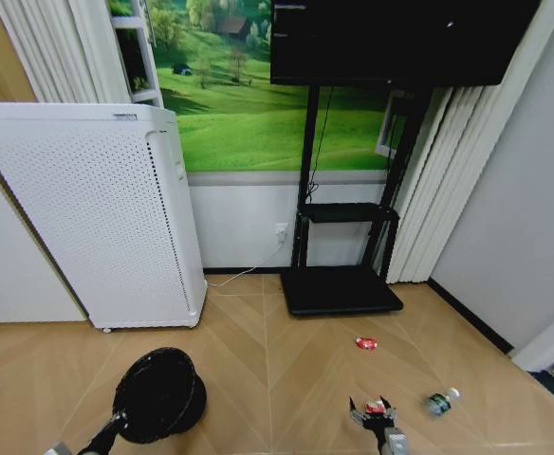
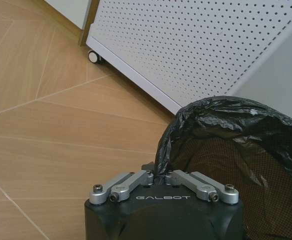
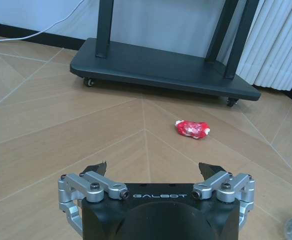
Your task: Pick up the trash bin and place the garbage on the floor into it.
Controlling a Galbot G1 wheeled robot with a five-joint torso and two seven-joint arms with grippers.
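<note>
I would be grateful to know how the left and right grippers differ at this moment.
The left gripper is shut on the black bag-lined round trash bin's rim; the right gripper is open and holds nothing. The left is beside the white perforated appliance; the right faces a crumpled red wrapper. Both hover low above the floor.

Tan chevron wood floor (image 1: pixel 286 360), white lower wall with a green meadow mural (image 1: pixel 249 104) above. White perforated appliance (image 1: pixel 97 218) on casters at left, black wheeled TV stand (image 1: pixel 341 284) centre, white pleated curtains (image 1: pixel 448 171) right.

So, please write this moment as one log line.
left claw: shut on trash bin rim | right claw: open above red wrapper | second wrapper, bottle: on floor
</note>
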